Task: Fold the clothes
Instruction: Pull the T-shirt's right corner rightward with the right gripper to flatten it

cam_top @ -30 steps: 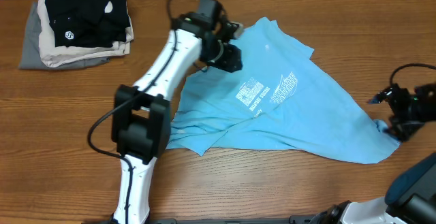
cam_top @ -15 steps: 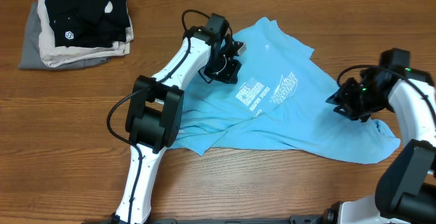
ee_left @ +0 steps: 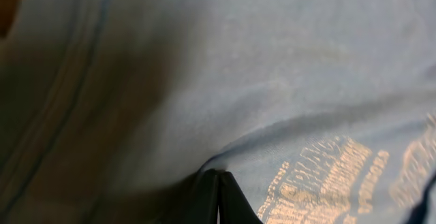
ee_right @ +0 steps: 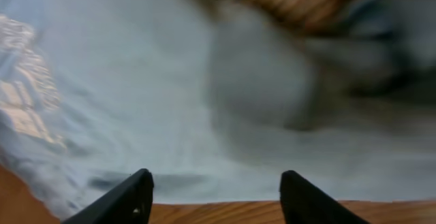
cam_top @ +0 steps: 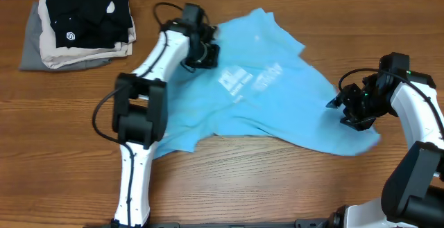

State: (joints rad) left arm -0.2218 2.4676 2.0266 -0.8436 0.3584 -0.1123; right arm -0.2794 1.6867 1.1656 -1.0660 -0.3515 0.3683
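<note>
The light sky-blue T-shirt [cam_top: 277, 103] lies crumpled across the middle of the wooden table, with its white print [cam_top: 236, 82] facing up. My left gripper [cam_top: 203, 53] is at the shirt's upper left part. In the left wrist view it [ee_left: 218, 195] is shut on a pinched ridge of the blue fabric [ee_left: 272, 67], next to the printed text. My right gripper [cam_top: 347, 109] is over the shirt's right end. In the right wrist view it [ee_right: 214, 190] is open and empty, low over the shirt's edge [ee_right: 170, 115] and bare wood.
A stack of folded garments [cam_top: 76, 23] sits at the back left: a black one with a small white logo on top of beige and grey ones. Bare wooden table [cam_top: 277, 186] runs along the front. The left arm [cam_top: 149, 75] crosses the table's left middle.
My left gripper has moved left and back, dragging the shirt with it. The shirt's right corner has slid left. My right gripper has stayed over the shirt's right end.
</note>
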